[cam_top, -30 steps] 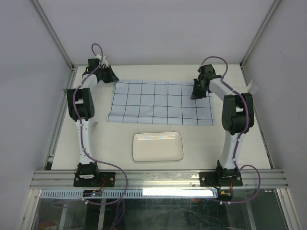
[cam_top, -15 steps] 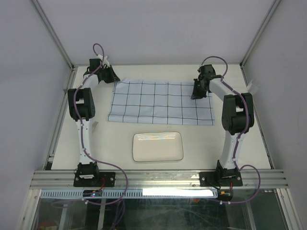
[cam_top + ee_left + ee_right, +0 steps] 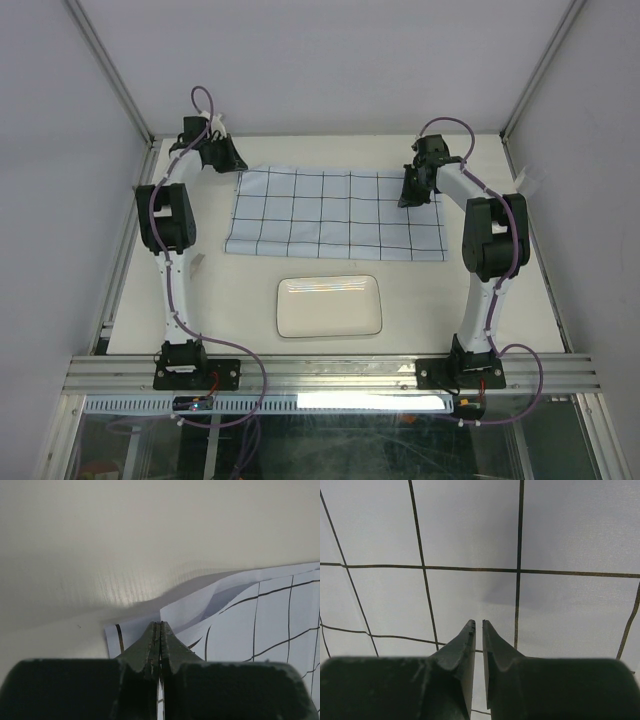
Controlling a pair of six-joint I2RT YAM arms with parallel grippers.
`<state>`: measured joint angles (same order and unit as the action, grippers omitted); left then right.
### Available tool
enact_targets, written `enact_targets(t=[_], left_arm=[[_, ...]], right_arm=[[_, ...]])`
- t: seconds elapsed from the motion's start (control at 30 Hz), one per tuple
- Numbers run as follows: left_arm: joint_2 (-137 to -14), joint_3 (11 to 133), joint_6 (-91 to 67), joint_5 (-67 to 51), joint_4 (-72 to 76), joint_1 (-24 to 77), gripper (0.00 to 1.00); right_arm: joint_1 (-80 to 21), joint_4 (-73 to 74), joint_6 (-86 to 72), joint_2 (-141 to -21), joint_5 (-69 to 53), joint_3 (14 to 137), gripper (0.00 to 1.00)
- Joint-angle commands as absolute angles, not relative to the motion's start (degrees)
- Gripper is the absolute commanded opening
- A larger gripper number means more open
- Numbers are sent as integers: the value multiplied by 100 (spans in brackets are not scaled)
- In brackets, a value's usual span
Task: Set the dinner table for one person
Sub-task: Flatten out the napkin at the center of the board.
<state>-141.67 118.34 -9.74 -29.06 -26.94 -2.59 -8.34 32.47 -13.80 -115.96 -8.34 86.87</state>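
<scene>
Bench [image 3: 232, 300]: a broad cream-white top with metal rails at its edges. It carries both arms, the cloth and the plate, and it runs beneath and all around both claws.
Left claw [image 3: 160, 625]: at the far left of the bench, reaching over the cloth's far-left corner. The jaws are pressed together with no gap between the tips.
Left claw, hold: it pinches the corner of the cloth. Cloth shows on both sides of the tips, and the corner is lifted off the bench into a soft fold with shadow beneath.
Bench by the left claw: bare cream surface lies just beyond the tips and to their left.
Right claw [image 3: 478, 624]: at the far right of the cloth, pointing down at it. The jaws stand a narrow slit apart.
Right claw, hold: the tips are over flat cloth between grid lines. I cannot tell whether they nip any cloth or only press on it.
Bench by the right claw: hidden under the cloth there. Bare surface shows further right and beyond.
Cloth [image 3: 335, 212]: pale blue with dark grid lines, spread across the far half of the bench between the two claws.
Plate [image 3: 329, 305]: white, rectangular with rounded corners. It lies flat on the bench near the cloth's near edge without touching it, well apart from both claws. Its face shows plain white.
</scene>
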Motion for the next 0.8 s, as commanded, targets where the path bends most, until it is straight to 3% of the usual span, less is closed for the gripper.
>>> enact_targets(t=[0.0,0.77], left_arm=[[-13415,11947,-812,-2775,-3005,-213,0],[-13642,11562,-694,-2446,-3617,-207,0]], right_arm=[[-804,3122,-1329,-11584,-850,8877,13],[-800,3121,-1398,-11407,-876,8846,13]])
